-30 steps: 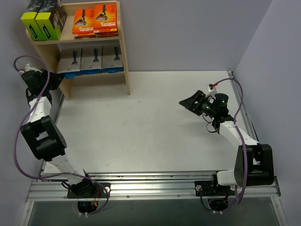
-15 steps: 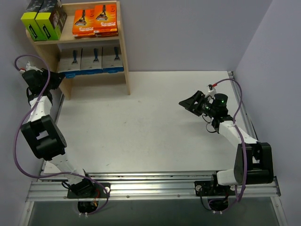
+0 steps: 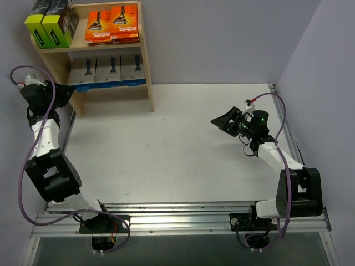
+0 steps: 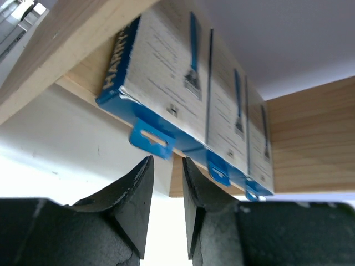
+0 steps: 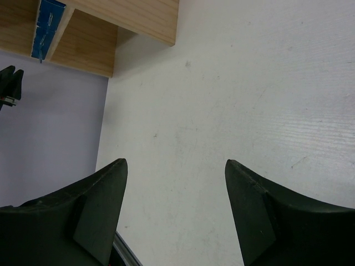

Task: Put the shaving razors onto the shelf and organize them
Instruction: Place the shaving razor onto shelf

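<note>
From above, the shelf [image 3: 146, 61] stands at the far-left corner of the tabletop [image 3: 166, 149]. Black-and-lime boxes [image 3: 50, 27] and orange packs [image 3: 112, 23] sit on its upper tier, and three grey cards [image 3: 108, 71] on the lower. The left jaws are beside the shelf's left panel; the right jaws hang spread near the right edge.

Left wrist: the left jaws, slightly parted with nothing between them, are just below the nearest card's blue hang tab [image 4: 150, 138].

Right wrist: the right jaws gape wide above the tabletop.
</note>
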`<action>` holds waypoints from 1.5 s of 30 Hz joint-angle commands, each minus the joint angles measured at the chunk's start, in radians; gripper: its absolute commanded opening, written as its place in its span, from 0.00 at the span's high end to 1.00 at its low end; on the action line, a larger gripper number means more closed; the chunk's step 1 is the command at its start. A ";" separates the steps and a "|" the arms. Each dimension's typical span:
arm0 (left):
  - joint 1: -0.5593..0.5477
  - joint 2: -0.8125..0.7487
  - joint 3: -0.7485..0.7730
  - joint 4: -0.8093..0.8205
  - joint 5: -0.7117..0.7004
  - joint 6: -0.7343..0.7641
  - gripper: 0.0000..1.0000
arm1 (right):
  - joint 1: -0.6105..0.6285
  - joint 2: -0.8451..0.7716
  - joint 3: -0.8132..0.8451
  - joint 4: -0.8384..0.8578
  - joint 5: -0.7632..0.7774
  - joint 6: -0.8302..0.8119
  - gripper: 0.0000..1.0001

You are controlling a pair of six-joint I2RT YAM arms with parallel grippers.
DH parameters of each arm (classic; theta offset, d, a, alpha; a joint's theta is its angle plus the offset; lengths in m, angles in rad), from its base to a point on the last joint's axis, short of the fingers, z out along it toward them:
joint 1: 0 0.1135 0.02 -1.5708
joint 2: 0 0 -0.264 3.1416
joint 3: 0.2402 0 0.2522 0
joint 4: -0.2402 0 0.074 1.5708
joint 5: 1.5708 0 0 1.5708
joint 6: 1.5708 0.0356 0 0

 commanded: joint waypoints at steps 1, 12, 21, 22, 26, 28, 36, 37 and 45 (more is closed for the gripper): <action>0.031 -0.126 -0.059 -0.023 0.014 -0.009 0.64 | -0.008 -0.045 0.012 0.019 -0.012 -0.009 0.33; 0.003 -0.422 -0.127 -0.256 0.000 0.115 0.43 | -0.005 -0.097 0.113 -0.176 0.072 -0.120 0.13; -0.237 -0.740 -0.234 -0.441 -0.162 0.313 0.06 | 0.067 -0.149 0.265 -0.343 0.195 -0.167 0.00; -0.254 -0.775 -0.227 -0.470 -0.225 0.339 0.06 | 0.097 -0.155 0.311 -0.370 0.239 -0.181 0.00; -0.369 -0.881 -0.218 -0.566 -0.424 0.460 0.06 | 0.215 -0.198 0.402 -0.443 0.356 -0.261 0.00; -0.408 -0.957 -0.240 -0.569 -0.513 0.491 0.06 | 0.298 -0.206 0.420 -0.438 0.396 -0.284 0.00; -0.558 -1.146 -0.349 -0.607 -0.831 0.554 0.06 | 0.564 -0.264 0.323 -0.207 0.637 -0.408 0.00; -0.564 -1.163 -0.365 -0.609 -0.855 0.554 0.06 | 0.568 -0.261 0.307 -0.172 0.636 -0.414 0.00; -0.584 -1.232 -0.445 -0.572 -0.978 0.583 0.06 | 0.593 -0.110 0.273 0.085 0.656 -0.520 0.00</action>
